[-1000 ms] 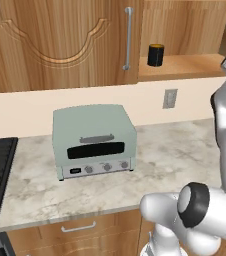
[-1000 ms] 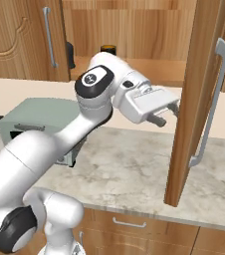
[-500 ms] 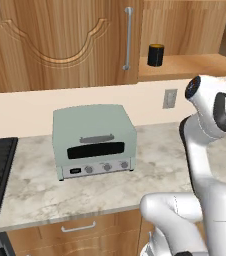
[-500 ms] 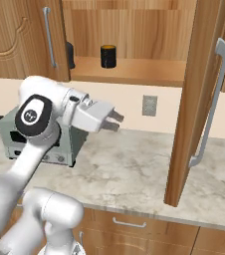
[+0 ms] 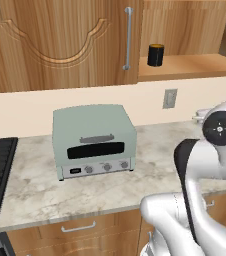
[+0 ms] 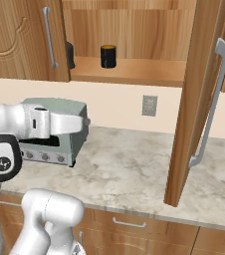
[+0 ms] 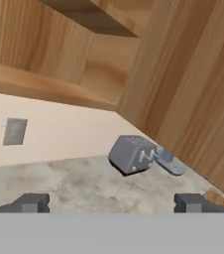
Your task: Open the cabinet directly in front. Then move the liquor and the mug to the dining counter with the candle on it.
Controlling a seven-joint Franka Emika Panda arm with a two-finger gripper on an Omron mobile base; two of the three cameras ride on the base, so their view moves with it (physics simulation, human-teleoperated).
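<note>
You can see a grey toaster (image 7: pixel 132 154) on the marble bench (image 7: pixel 74 181), ahead of the hand. A wall socket (image 7: pixel 14 131) sits far to its left. A green oven (image 5: pixel 93 140) stands on the bench too.

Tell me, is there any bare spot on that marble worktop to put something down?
Yes: the worktop lies bare between the toaster oven and the open cabinet door, below the wall socket. The front strip before the oven is free too. In the cabinet, the shelf beside the mug is bare.

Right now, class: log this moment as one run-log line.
cabinet: door open | mug: on shelf | liquor: partly hidden | gripper: open, empty
</note>
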